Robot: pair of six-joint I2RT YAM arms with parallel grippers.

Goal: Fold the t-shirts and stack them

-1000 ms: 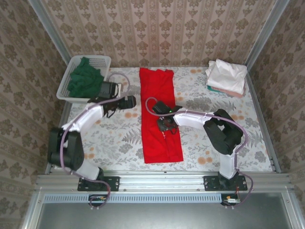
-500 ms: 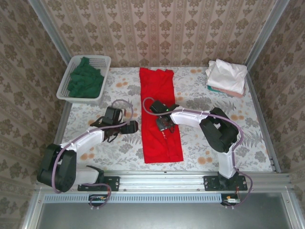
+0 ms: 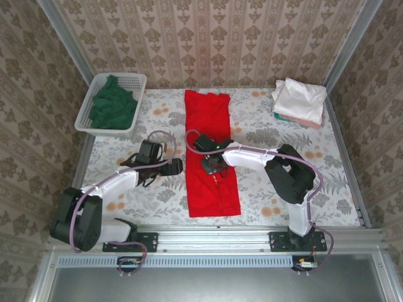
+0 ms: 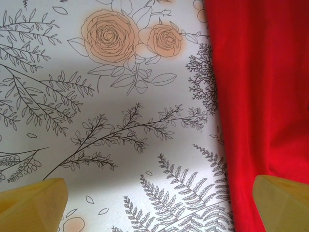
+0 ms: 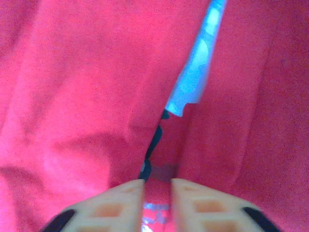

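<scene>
Between the right jaws, seemingly, red t-shirt (image 5: pixel 72 96).

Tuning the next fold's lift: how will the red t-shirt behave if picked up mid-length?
Probably floppy: the red t-shirt lies flat with soft creases by the right pincer, so both ends should sag. Likely light, being thin cloth. A push would probably bunch it on the floral tablecloth rather than slide it whole.

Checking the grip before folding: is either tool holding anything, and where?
Left tool open, holding nothing. Right tool nearly shut over the red shirt's middle seam; whether it pinches cloth cannot be told.
</scene>
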